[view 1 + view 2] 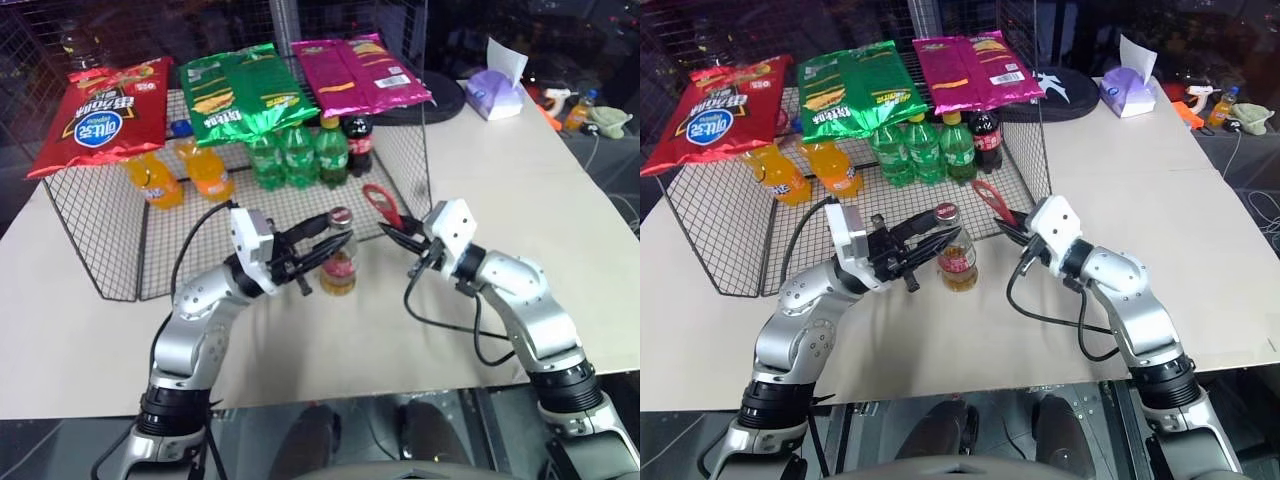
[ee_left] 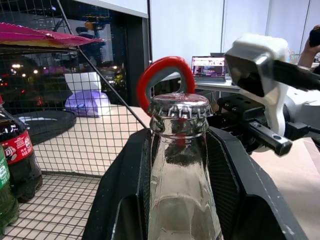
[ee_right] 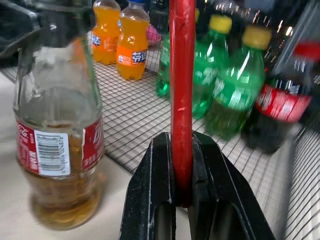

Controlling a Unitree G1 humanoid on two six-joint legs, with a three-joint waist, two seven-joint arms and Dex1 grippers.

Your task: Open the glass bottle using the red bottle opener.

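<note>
Left gripper [image 1: 318,240] is clamped round the neck of the small clear glass bottle [image 1: 339,270], steadying it upright on the beige surface [image 1: 90,340], while at its two o'clock the right gripper [image 1: 396,233], pinched on the flat red bottle opener [image 1: 381,205], holds the ring ready beside the still-seated crown cap [image 2: 180,106].

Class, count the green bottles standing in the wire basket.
3, side by side at the basket's back, between the orange bottles and the cola bottle: left, middle, right. Others may hide under the snack bags.

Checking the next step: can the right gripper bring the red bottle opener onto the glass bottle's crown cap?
Probably yes: the red bottle opener in the right gripper has open space to the crown cap, above the left gripper.
</note>
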